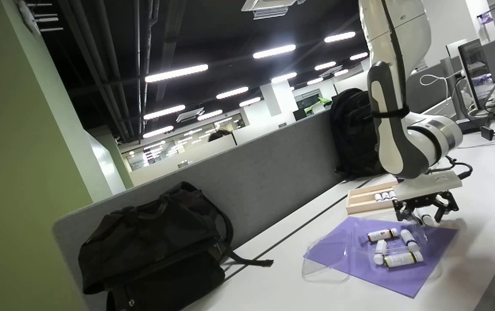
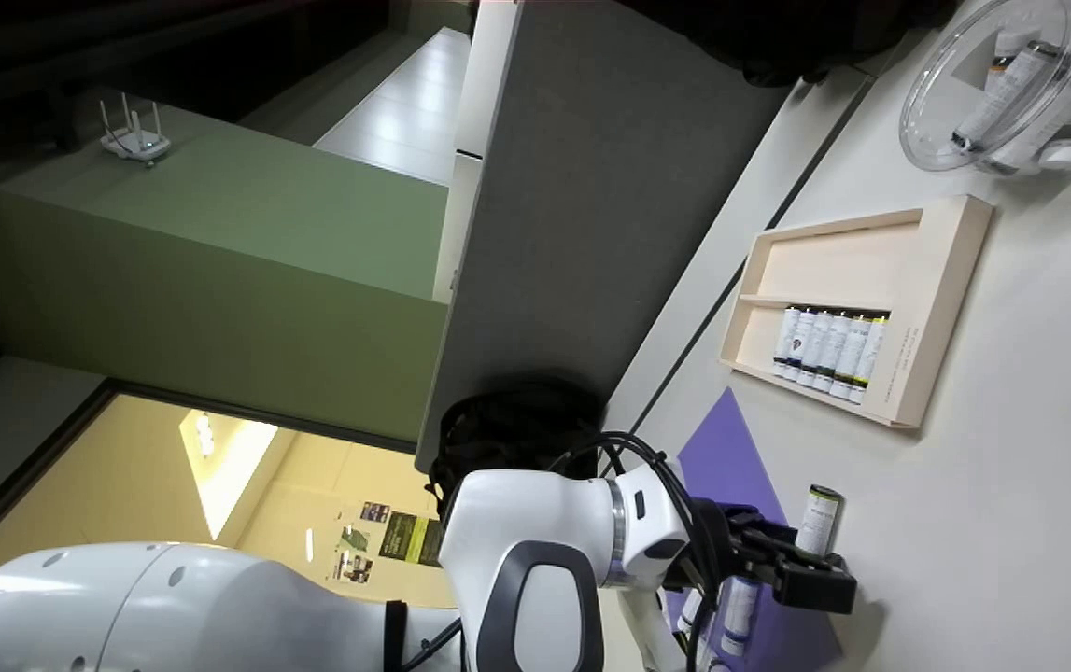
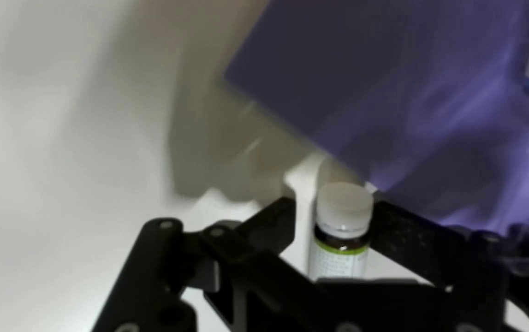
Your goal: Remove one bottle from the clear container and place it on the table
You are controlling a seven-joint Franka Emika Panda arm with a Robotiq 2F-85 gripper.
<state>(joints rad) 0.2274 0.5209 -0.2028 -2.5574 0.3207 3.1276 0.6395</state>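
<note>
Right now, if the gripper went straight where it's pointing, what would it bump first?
Probably the table. The gripper points down toward it, fingers open on either side of a bottle. Depth is unclear, so a fingertip might catch the purple mat first.

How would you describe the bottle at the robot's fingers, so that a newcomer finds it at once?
On the white table, find the purple mat; near its edge are the black fingers. The bottle has a white cap and a green line, and, unlike the bottles over the mat, it alone is between those fingers.
</note>
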